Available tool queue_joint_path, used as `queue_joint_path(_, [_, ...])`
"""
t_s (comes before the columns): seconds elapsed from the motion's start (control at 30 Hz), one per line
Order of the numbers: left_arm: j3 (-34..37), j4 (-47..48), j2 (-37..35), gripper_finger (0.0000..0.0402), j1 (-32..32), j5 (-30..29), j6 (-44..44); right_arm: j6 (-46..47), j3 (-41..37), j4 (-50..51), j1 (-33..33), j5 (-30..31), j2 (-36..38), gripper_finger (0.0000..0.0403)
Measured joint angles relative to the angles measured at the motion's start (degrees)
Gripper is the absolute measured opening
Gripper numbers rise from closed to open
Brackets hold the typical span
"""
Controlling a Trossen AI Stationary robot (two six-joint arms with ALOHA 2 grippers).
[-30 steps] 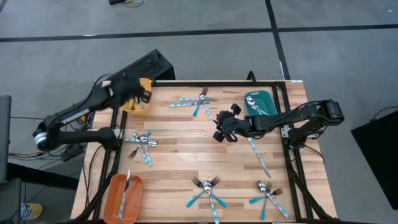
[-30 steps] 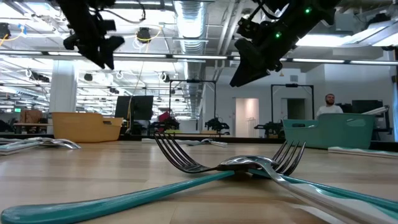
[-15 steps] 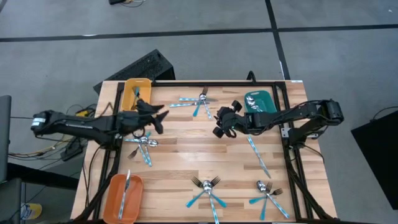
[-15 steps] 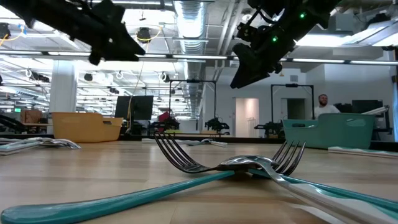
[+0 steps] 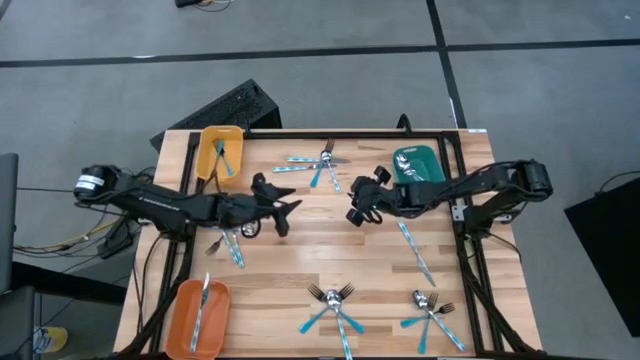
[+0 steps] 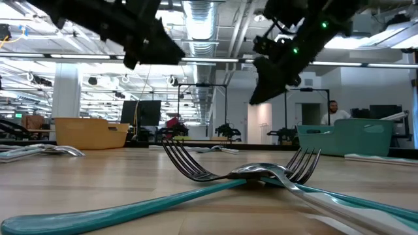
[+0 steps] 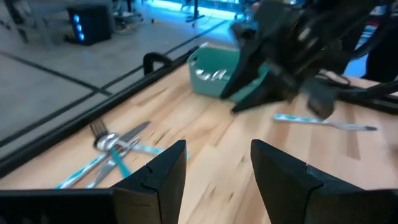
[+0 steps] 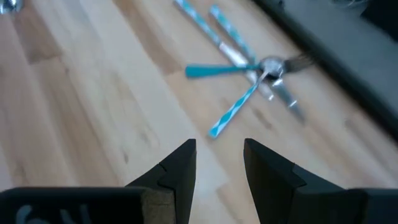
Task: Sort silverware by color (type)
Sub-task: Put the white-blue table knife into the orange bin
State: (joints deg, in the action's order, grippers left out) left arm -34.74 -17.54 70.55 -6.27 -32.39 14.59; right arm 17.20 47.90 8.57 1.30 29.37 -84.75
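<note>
Silverware [image 5: 335, 305] is lying in scattered clusters across the table [image 5: 300, 250], none between either gripper's parted, empty jaws. Left gripper [image 5: 285, 212] and right gripper [image 5: 353, 208] are hovering mid-table. Yellow tray [image 5: 218, 150], orange tray [image 5: 198, 316] and teal tray [image 5: 413, 166] are each holding what looks like silverware.

Showing light-blue handles w/ silver heads on silverware [image 5: 333, 307]; yellow tray [image 5: 209, 147], orange tray [image 5: 183, 322], teal tray [image 5: 419, 154]; pale striped wood table [image 5: 300, 240].
</note>
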Motion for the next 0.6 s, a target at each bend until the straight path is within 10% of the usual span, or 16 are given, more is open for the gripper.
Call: queue_joint_path(0.6, [-0.7, 11.3, -6.1, 0.0167, -11.4, -19.9, -1.9, 1.4, -4.8, -8.7, 3.4, -8.7, 3.8, 0.0158])
